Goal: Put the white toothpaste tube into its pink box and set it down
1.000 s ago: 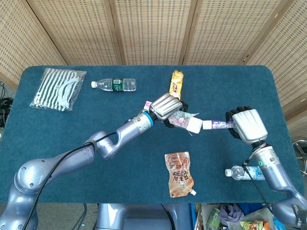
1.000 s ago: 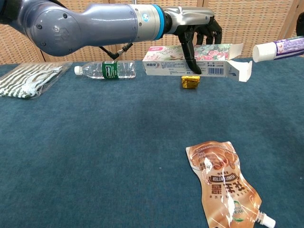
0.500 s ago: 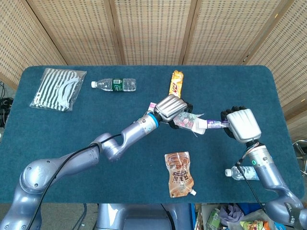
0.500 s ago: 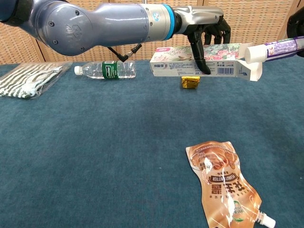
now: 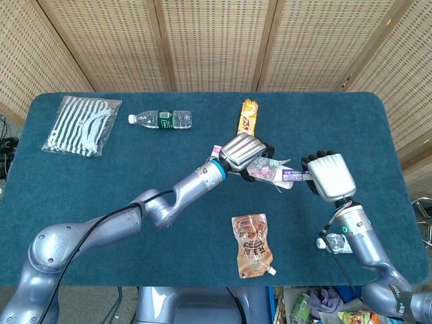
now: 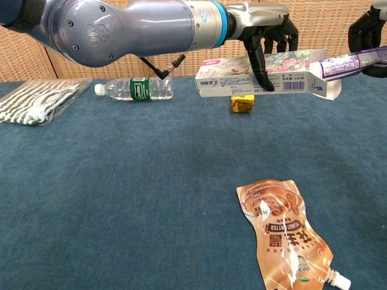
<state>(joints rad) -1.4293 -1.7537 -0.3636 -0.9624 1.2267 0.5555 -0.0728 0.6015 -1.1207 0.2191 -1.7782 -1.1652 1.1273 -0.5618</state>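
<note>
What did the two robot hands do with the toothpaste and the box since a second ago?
The left hand carried the pink box toward the right hand, which brought the white toothpaste tube in. A gap lay between them before; now the tube's cap end has reached the box's open end. Both hands hold the same things as before. The water bottle, orange pouch and striped bag stayed put.

Head view: high, looking down. Chest view: low, level, near. Shared: orange pouch (image 5: pixel 254 246) (image 6: pixel 286 232).
</note>
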